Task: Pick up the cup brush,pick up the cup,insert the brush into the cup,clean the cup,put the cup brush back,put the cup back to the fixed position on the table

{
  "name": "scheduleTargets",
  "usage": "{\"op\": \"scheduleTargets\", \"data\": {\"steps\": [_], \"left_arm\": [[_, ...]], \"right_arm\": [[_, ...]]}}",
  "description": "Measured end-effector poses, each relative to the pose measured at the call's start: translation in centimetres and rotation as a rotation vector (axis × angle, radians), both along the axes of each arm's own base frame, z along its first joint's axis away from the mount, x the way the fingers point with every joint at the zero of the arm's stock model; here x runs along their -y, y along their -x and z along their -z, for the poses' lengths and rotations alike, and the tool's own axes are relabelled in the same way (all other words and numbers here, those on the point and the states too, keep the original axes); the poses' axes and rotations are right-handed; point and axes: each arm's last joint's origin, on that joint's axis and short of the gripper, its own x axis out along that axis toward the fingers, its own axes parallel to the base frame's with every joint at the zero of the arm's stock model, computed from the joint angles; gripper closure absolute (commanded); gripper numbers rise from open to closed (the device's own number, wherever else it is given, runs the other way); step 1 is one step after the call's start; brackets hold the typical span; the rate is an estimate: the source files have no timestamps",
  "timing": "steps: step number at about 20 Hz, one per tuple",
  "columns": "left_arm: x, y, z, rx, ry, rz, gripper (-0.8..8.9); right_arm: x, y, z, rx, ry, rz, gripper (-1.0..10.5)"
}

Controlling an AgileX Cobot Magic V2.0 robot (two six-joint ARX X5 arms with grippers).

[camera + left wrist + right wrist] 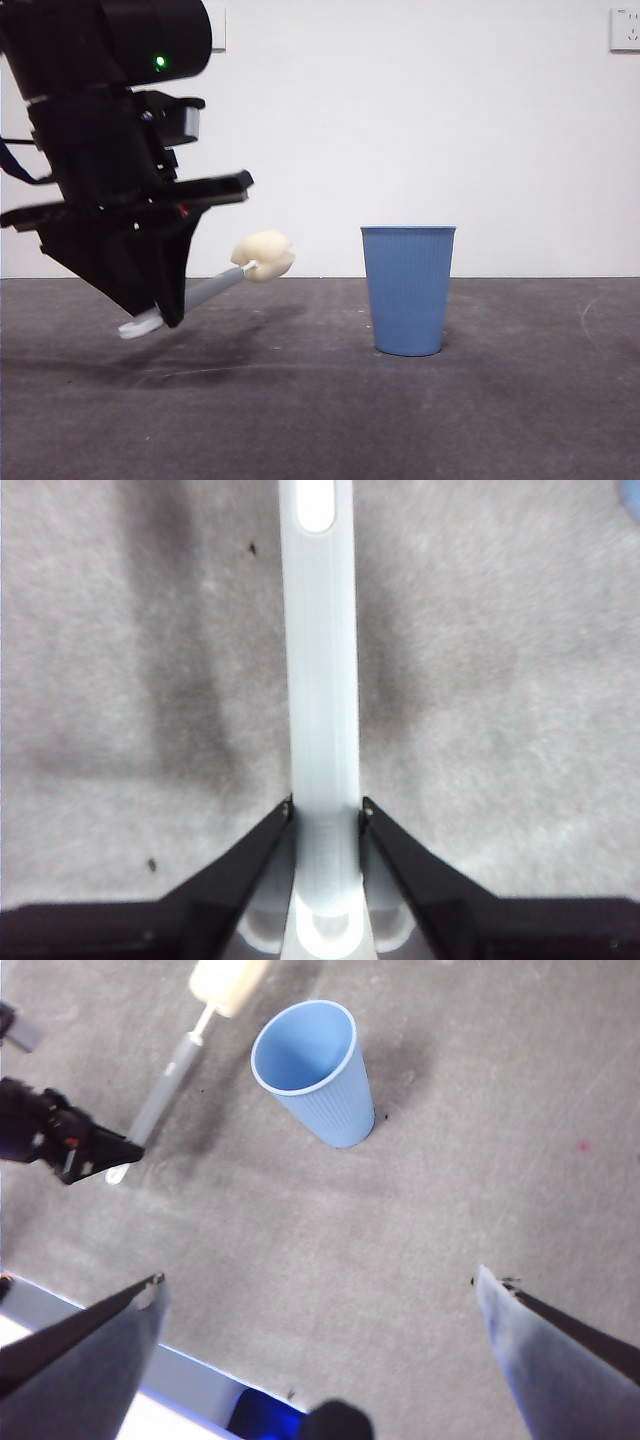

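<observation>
Cup brush held clear of the bench, left of the cup. Long axis tilted: cream-yellow sponge head up and rightward toward the cup, white looped end low, left. Handle slim, grey. Left gripper fingers clenched on the handle near the looped end. Cup upright, blue, ribbed, apparently empty. Right gripper high above bench, fingers spread, holding nothing.

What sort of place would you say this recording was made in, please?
Probably a robot test bench indoors, not a kitchen: a bare dark grey-brown matte table against a plain white wall with a socket plate, holding only a ribbed blue plastic cup, while the left gripper holds a grey-handled sponge brush.
</observation>
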Motion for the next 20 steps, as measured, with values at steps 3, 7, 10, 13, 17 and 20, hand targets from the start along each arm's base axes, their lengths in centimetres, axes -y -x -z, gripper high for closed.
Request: {"op": "scheduleTargets", "data": {"steps": [3,7,10,13,17,20], "left_arm": [[-0.6,0.8,-1.2,-0.001,-0.002,0.022,8.22],[-1.7,2.6,-4.1,0.048,0.044,0.103,8.22],[-3.1,4.5,-6.9,0.137,0.081,0.136,8.22],[-5.0,6.7,-8.9,0.179,0.09,0.143,8.22],[-6.6,9.0,-10.0,0.183,0.081,0.158,8.22],[-7.2,9.9,-10.4,0.189,0.082,0.16,8.22]], "right_arm": [[0.0,-0.8,0.3,-0.039,-0.009,0.011,3.8],[-0.9,-3.1,1.2,-0.017,-0.136,-0.135,3.8],[-1.4,-4.6,4.4,-0.047,-0.139,-0.159,3.8],[-1.9,-5.6,7.4,-0.022,-0.142,-0.172,3.8],[-2.8,-6.7,10.6,0.017,-0.153,-0.16,3.8],[-3.5,-7.3,13.3,-0.001,-0.136,-0.136,3.8]]}}
